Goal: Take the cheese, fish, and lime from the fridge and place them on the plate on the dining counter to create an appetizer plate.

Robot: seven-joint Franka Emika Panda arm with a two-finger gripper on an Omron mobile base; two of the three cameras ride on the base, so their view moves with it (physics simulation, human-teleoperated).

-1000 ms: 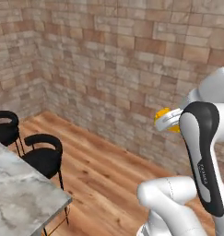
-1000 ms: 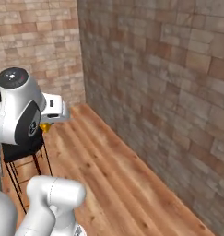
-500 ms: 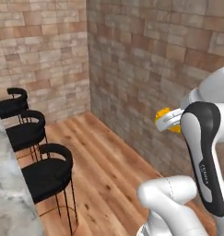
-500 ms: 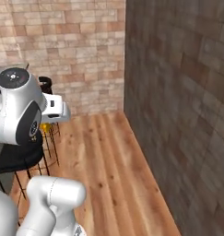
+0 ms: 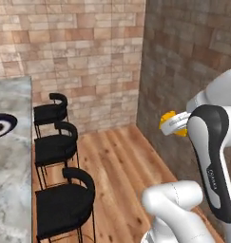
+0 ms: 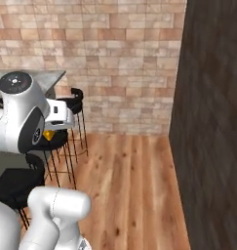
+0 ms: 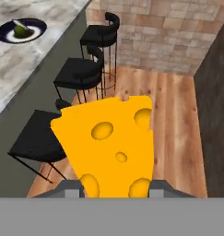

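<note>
The tool (image 7: pixel 117 184) pinches the cheese (image 7: pixel 109 143) — the plate (image 7: pixel 20 30) on the counter (image 7: pixel 21 64) lies well apart, ahead and to its left, beyond the stools (image 7: pixel 81 73).

The left base view looks from behind the white arm, which fills its lower right, forward and down toward a corner of brick walls (image 5: pixel 88 52), with three black stools (image 5: pixel 55 147) beside the grey-white marble counter (image 5: pixel 12 156) at its left edge. The right base view faces the same corner (image 6: pixel 115 63) from the other side, the stools (image 6: pixel 71 105) at far left. The hand view looks steeply down over stools (image 7: pixel 83 73) and counter (image 7: pixel 35 60), very near a yellow holed cheese wedge (image 7: pixel 111 143).
</note>
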